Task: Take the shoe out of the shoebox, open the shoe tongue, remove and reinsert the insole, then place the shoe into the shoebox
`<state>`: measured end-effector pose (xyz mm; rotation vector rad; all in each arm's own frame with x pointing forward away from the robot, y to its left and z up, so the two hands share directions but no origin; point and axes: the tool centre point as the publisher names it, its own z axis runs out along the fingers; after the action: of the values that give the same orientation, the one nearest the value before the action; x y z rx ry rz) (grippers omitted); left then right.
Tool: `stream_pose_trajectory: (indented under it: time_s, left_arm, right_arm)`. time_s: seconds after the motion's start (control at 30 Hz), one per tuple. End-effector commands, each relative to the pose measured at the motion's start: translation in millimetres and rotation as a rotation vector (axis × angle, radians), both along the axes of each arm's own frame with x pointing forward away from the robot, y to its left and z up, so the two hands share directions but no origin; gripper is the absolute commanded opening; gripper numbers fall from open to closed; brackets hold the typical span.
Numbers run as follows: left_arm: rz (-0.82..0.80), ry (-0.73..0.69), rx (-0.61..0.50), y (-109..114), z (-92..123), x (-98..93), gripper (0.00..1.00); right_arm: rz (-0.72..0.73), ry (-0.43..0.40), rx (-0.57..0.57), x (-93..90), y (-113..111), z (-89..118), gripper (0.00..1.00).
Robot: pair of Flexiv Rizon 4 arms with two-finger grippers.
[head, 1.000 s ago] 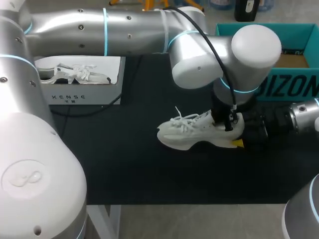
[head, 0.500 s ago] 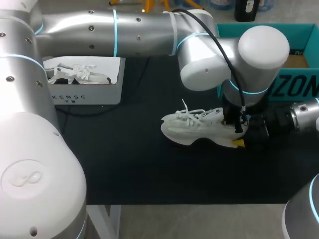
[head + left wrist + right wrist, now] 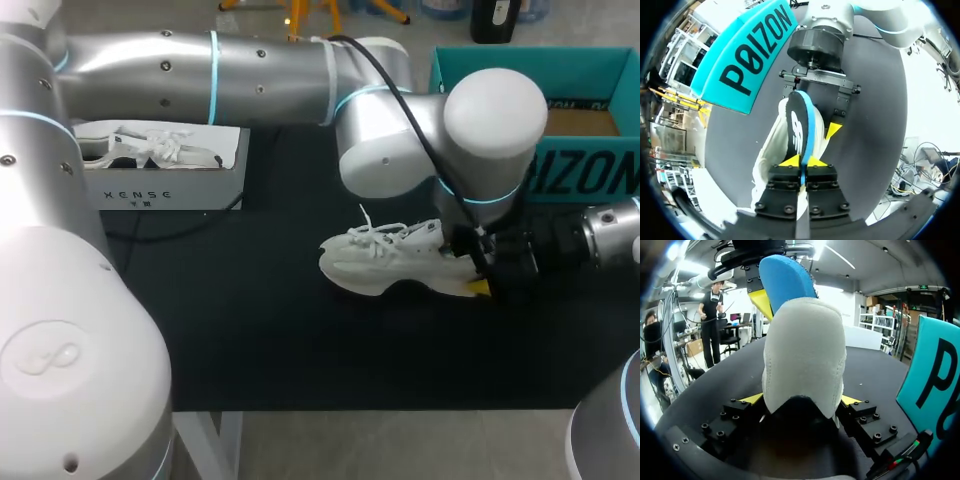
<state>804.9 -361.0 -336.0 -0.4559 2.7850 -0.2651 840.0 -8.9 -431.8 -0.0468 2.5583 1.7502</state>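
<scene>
White box [image 3: 165, 190] on black mat [image 3: 280, 340]; white laced shoe [image 3: 150, 148] inside box; black cable [image 3: 180, 230] trailing along box front.

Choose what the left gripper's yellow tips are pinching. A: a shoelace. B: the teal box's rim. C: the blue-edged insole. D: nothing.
C: in the left wrist view the left gripper is shut on the thin insole, which sticks up out of the shoe.

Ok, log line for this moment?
left gripper: shut on insole | right gripper: shut on shoe heel | insole: partly out of shoe
</scene>
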Motion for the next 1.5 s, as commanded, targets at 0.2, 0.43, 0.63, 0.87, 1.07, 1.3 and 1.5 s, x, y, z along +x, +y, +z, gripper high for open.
stream_pose_trajectory:
  time_s: [0.2,0.43,0.63,0.87,1.07,1.3,1.5]
  left_arm:
    - [-0.014,-0.083,-0.158,20,21,-9.2,0.00]
    - [-0.026,-0.096,-0.227,14,32,-5.9,0.00]
    - [-0.040,-0.097,-0.300,5,48,-2.9,0.00]
    - [-0.034,-0.097,-0.329,-5,52,-5.5,0.00]
    - [-0.038,-0.088,-0.372,-16,55,-2.7,0.00]
    - [-0.005,-0.087,-0.275,-34,43,-1.6,0.00]
    - [-0.016,-0.112,-0.310,-37,42,3.7,0.00]
  right_arm:
    - [-0.002,0.000,-0.004,0.2,3,-2,0.00]
    - [-0.002,0.000,-0.004,0.2,3,-2,0.00]
    - [-0.002,0.000,-0.004,0.2,3,-2,0.00]
    - [-0.002,0.000,-0.004,0.2,3,-2,0.00]
    - [-0.002,0.000,-0.004,0.2,3,-2,0.00]
    - [-0.002,0.000,-0.004,0.2,3,-2,0.00]
    - [-0.002,0.000,-0.004,0.2,3,-2,0.00]
